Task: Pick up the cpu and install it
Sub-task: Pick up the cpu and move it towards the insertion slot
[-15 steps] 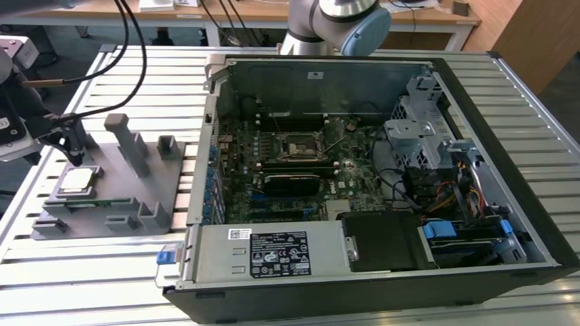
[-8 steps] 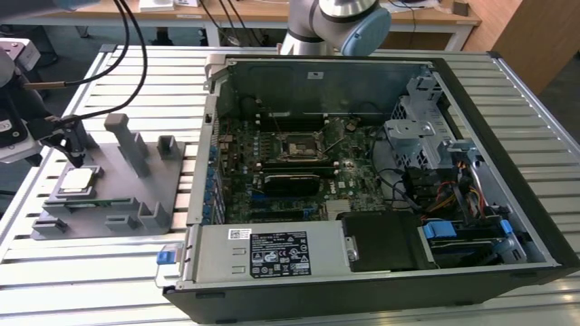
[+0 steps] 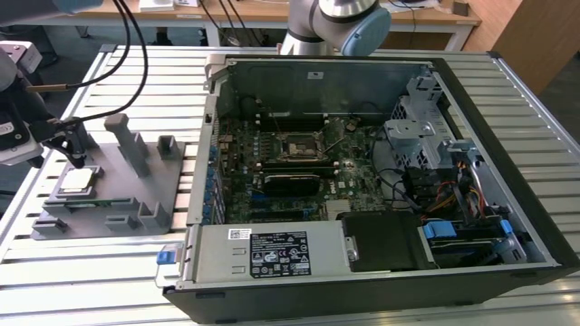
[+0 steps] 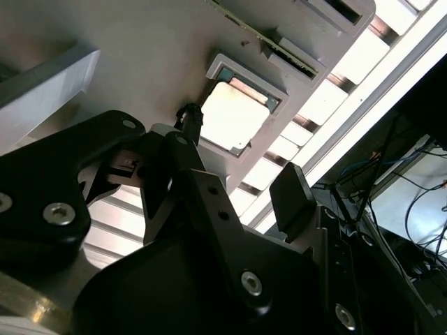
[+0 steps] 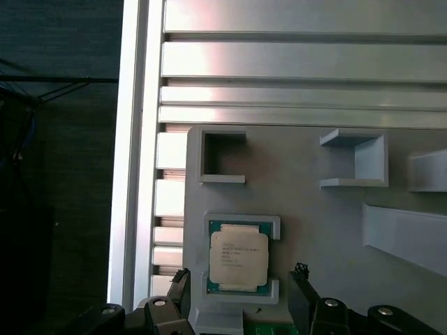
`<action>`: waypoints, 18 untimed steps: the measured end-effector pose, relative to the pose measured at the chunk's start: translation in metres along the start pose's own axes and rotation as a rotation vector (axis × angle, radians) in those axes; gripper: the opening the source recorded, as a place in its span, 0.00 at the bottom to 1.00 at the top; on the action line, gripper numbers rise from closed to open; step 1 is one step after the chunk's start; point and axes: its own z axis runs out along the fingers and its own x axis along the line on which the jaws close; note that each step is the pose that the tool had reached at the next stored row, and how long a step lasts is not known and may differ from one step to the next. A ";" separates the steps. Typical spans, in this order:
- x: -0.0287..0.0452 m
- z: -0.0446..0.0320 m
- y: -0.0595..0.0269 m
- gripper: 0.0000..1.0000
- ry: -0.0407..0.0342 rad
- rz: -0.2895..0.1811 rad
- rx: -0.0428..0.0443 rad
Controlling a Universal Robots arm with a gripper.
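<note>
cpu: lies flat, metal lid up, in a framed recess of the grey fixture.
hand: fingers spread apart, one on each side of the cpu.
worktop: ribbed aluminium slats under the fixture.
</note>
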 end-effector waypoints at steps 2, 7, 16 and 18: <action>0.0000 0.0007 -0.0001 0.66 0.0000 0.000 0.0000; -0.0001 0.0023 -0.0002 0.66 -0.0001 0.000 0.0000; -0.0002 0.0047 -0.0003 0.66 -0.0001 0.000 0.0000; -0.0003 0.0054 -0.0004 0.66 -0.0002 0.000 0.0000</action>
